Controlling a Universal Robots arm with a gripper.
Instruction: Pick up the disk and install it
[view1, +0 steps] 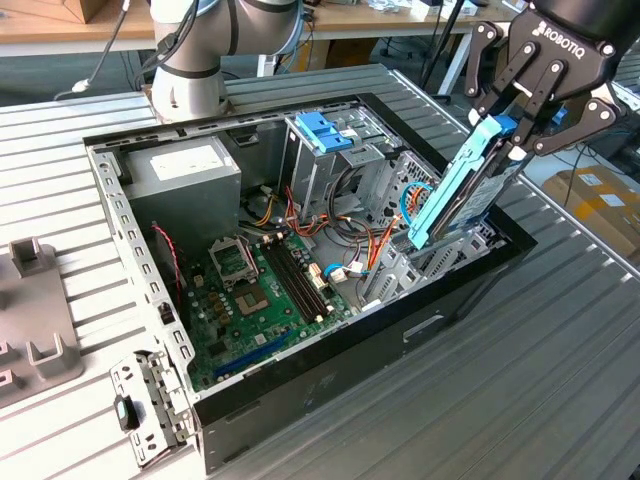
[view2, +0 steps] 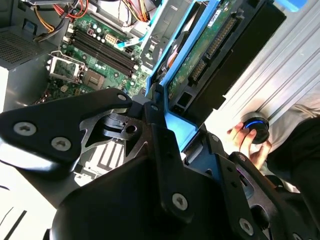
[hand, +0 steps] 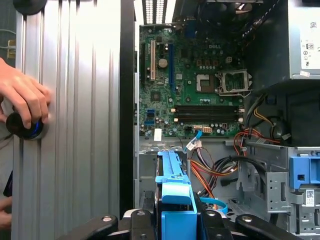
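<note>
1. The gripper (view1: 515, 125) hangs over the open computer case (view1: 300, 365) at the exterior view's right, its jaws clamped on the upper end of the disk (view1: 458, 190).
2. The disk, dark between bright blue rails, tilts steeply, its lower end over the case's metal bays.
3. The case lies on a ribbed metal worktop (view1: 480, 400), its motherboard (view1: 255, 290) exposed.
4. In the first wrist view, a person's hand (hand: 25, 95) rests on a round black knob (hand: 25, 127) on the worktop.
</note>
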